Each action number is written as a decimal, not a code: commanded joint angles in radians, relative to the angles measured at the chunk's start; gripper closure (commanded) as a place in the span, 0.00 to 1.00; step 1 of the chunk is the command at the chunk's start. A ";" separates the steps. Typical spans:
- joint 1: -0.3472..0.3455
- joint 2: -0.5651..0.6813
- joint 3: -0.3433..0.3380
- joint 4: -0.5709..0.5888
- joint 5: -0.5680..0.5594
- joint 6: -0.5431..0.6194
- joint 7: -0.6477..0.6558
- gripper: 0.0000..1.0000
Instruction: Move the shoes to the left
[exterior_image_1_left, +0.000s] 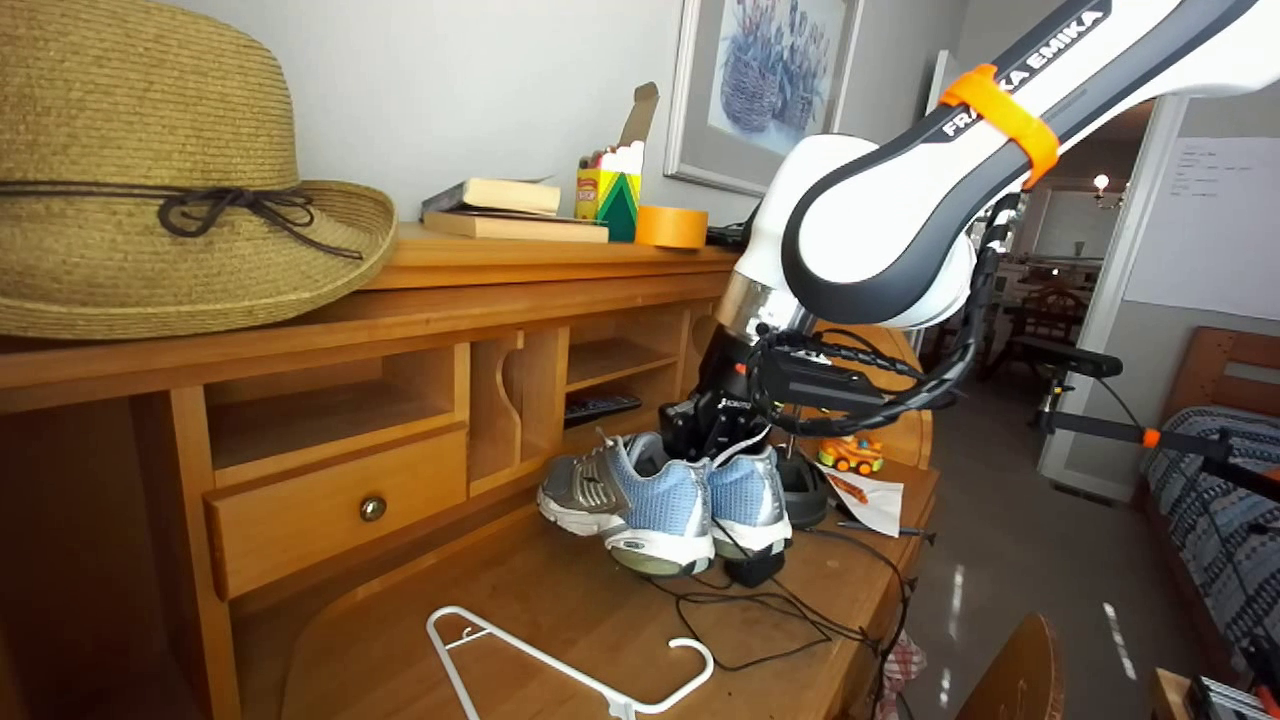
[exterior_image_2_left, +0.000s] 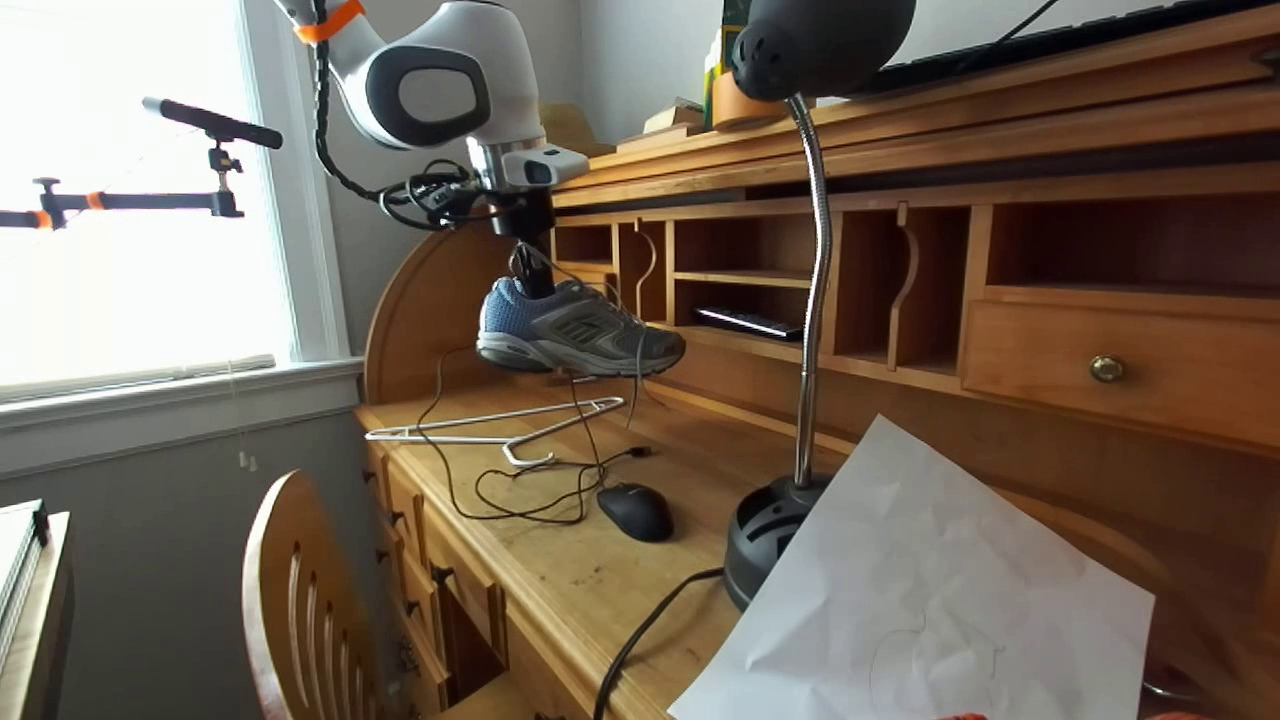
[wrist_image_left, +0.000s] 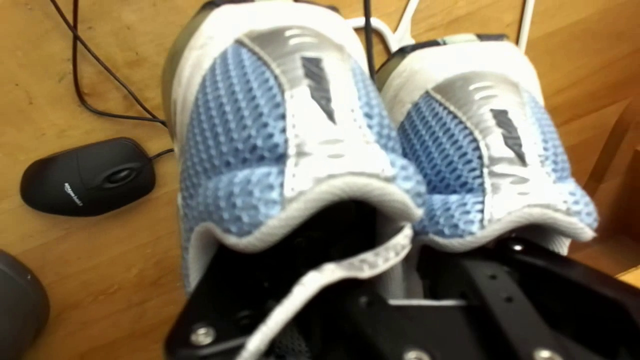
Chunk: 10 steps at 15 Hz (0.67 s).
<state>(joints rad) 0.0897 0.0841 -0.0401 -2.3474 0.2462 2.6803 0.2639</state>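
Above desk (exterior_image_2_left: 590, 570), my gripper (exterior_image_1_left: 708, 435) pinches both shoes (exterior_image_1_left: 665, 500) together (carry step, prob.); next: level traverse L, then lower.

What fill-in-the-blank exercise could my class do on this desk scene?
The number of shoes held by the gripper is ____.
Their heel mesh is light ____.
The hanger on the desk is coloured ____.
In an exterior view, the lamp base stands ____ the mouse and the paper.
Missing words: two; blue; white; between.
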 joint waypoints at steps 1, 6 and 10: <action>-0.028 -0.076 0.017 -0.028 -0.028 -0.053 0.016 0.96; -0.045 -0.088 0.015 -0.043 -0.054 -0.067 -0.003 0.96; -0.052 -0.094 0.017 -0.059 -0.081 -0.058 -0.016 0.96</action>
<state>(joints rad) 0.0542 0.0407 -0.0347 -2.3782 0.2060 2.6291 0.2513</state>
